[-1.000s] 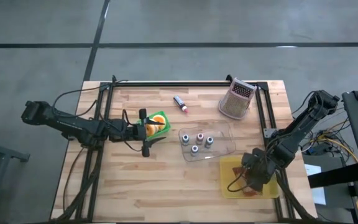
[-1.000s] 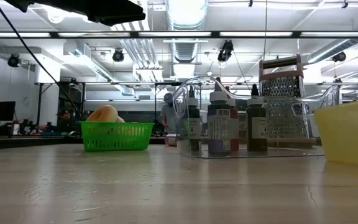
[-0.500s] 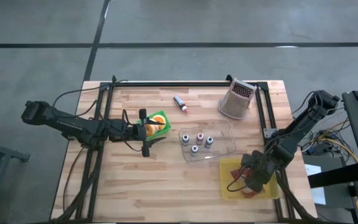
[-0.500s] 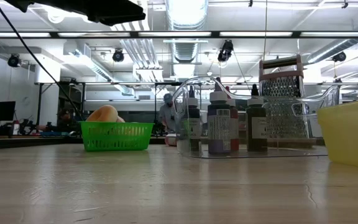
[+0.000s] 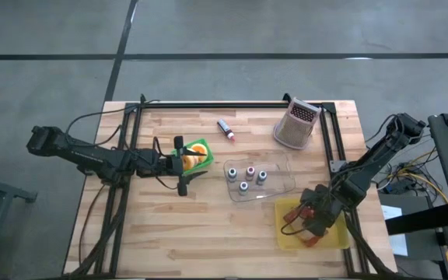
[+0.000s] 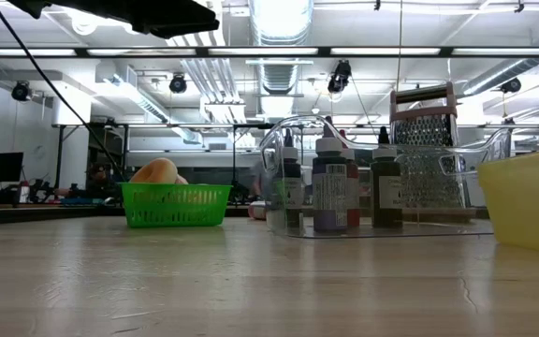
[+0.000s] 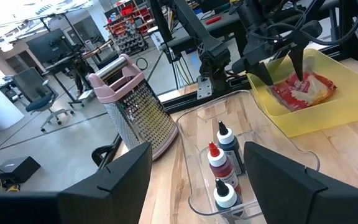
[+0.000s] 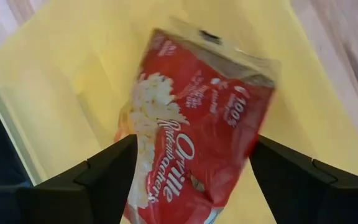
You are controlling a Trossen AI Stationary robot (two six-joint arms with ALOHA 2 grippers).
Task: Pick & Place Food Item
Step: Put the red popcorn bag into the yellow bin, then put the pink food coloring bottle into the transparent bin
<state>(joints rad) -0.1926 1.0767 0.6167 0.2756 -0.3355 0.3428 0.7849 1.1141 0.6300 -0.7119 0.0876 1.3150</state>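
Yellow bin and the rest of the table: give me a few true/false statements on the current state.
1. The red popcorn bag lies in the yellow bin. True.
2. The right gripper is over the green basket. False: it is over the yellow bin, open, astride the bag.
3. The clear tray holds four small bottles. True.
4. The grater lies inside the clear tray. False: it sits apart, on the wood.
5. The left gripper is by the green basket. True.

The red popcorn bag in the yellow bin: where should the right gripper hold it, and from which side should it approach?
Probably from above: the yellow bin walls block the sides. The open right gripper hangs over the popcorn bag, which lies flat, so pinching across its narrow width looks best.
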